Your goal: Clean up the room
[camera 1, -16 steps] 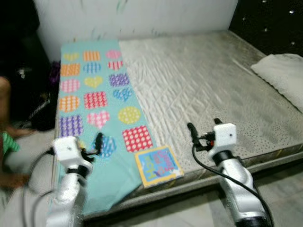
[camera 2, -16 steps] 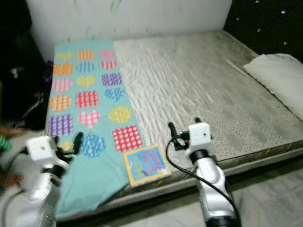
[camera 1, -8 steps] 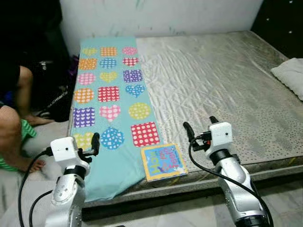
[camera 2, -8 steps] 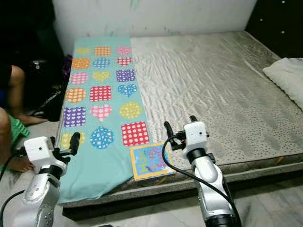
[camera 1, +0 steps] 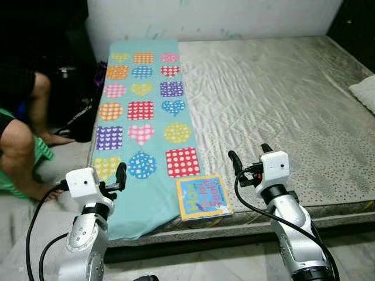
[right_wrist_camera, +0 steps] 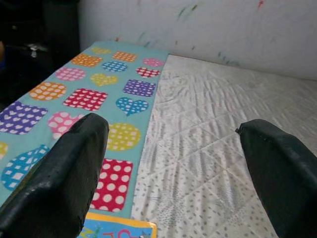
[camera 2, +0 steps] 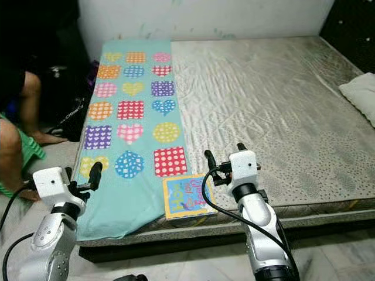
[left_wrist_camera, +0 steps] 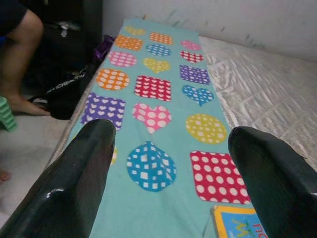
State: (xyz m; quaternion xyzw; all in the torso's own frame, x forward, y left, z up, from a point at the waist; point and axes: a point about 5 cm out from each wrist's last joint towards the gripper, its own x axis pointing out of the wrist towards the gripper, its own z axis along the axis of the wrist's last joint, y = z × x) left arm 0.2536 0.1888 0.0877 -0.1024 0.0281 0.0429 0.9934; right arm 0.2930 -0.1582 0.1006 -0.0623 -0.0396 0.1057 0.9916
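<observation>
Two grippers: I see both raised before the bed's near edge, each holding nothing.
Left gripper (camera 1: pixel 120 174): fingers spread wide, over the hanging near end of the teal mat.
Right gripper (camera 1: pixel 250 158): fingers spread wide, above the mattress edge, just right of the book.
Book: thin square children's book with yellow border and blue cover (camera 1: pixel 203 196), flat at the near edge, overlapping the mat's corner.
Mat: long teal cloth printed with dotted hearts, squares and circles (camera 1: pixel 143 117), along the bed's left side.
Mattress: grey quilted surface (camera 1: pixel 275 99).
Pillow: white, far right (camera 2: pixel 360 93).
Person: bare legs (camera 1: pixel 26 140) on the floor, left of the bed.
</observation>
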